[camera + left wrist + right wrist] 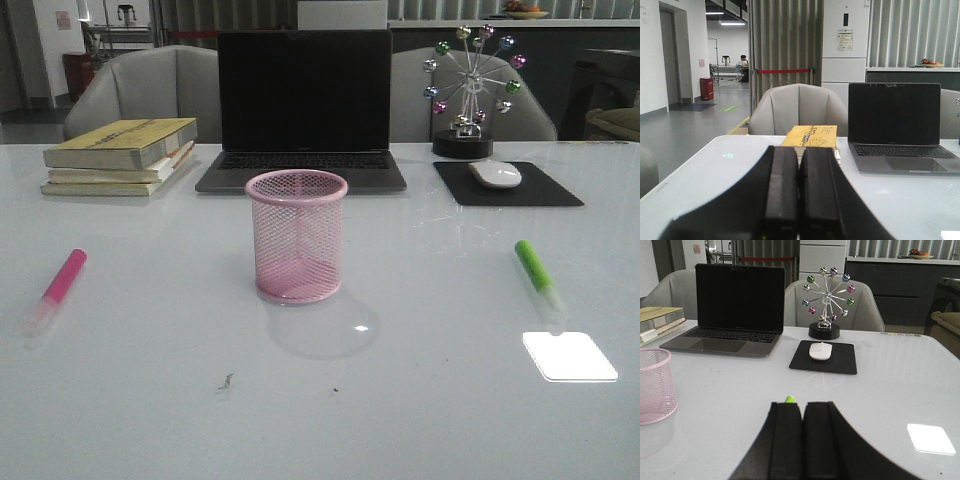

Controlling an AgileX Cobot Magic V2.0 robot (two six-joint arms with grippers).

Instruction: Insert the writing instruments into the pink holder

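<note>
The pink holder stands upright at the table's middle, in front of the laptop; it shows empty, and part of it appears in the right wrist view. The pink highlighter lies flat on the table at the left. At the right lies the lime green highlighter, cap end toward me. No arm shows in the front view. My left gripper is shut, empty, pointing toward the books. My right gripper is shut and empty, with only the tip of the green highlighter peeking past its fingers.
A dark laptop stands open behind the holder. Stacked books lie at the back left. A white mouse rests on a black pad at the back right, behind it a ball ornament. Chairs stand beyond the table.
</note>
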